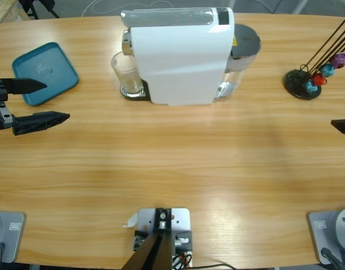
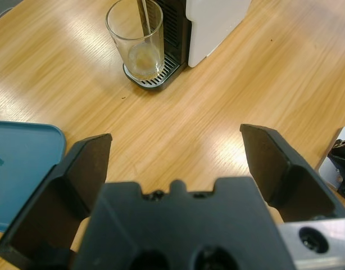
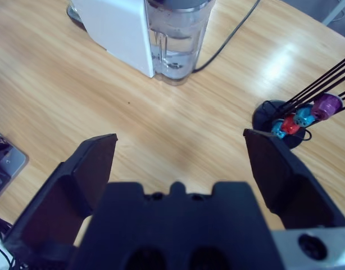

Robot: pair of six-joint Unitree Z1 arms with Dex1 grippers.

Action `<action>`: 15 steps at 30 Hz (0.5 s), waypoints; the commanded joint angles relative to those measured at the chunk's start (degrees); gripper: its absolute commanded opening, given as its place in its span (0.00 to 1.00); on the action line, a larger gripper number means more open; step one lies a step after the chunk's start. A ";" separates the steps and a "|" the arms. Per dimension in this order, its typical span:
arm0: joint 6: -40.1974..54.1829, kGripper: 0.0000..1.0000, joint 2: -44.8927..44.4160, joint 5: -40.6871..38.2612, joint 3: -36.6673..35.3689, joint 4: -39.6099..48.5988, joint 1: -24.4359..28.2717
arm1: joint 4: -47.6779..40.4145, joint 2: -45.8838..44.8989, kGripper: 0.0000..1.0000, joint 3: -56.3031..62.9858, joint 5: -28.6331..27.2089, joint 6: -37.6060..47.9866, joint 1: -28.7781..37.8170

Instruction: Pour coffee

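The glass (image 1: 127, 75) is set on the drip tray (image 2: 151, 77) under the spout of the machine (image 1: 181, 56), near the table's (image 1: 172, 163) far edge, evidently so that the brew can be caught there. A thin stream is seen falling into it in the left wrist view. The coffee (image 2: 145, 58) is a shallow, pale amber film at the bottom of the glass. The left gripper (image 1: 35, 102) is held wide apart and empty at the left edge, beside the blue tray (image 1: 44, 73), aimed toward the glass. The right gripper (image 3: 181, 163) is likewise spread and empty by the right edge, near the capsule stand (image 1: 304, 83).
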 commanded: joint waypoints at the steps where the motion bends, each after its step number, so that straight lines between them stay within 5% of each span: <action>1: -0.52 1.00 0.63 -0.44 1.59 -0.27 -0.49 | -0.44 4.75 1.00 0.22 -0.19 -1.03 0.61; 15: -0.52 1.00 0.98 -0.71 1.45 -0.36 -0.49 | 3.68 6.56 1.00 -2.53 -0.19 -0.85 0.80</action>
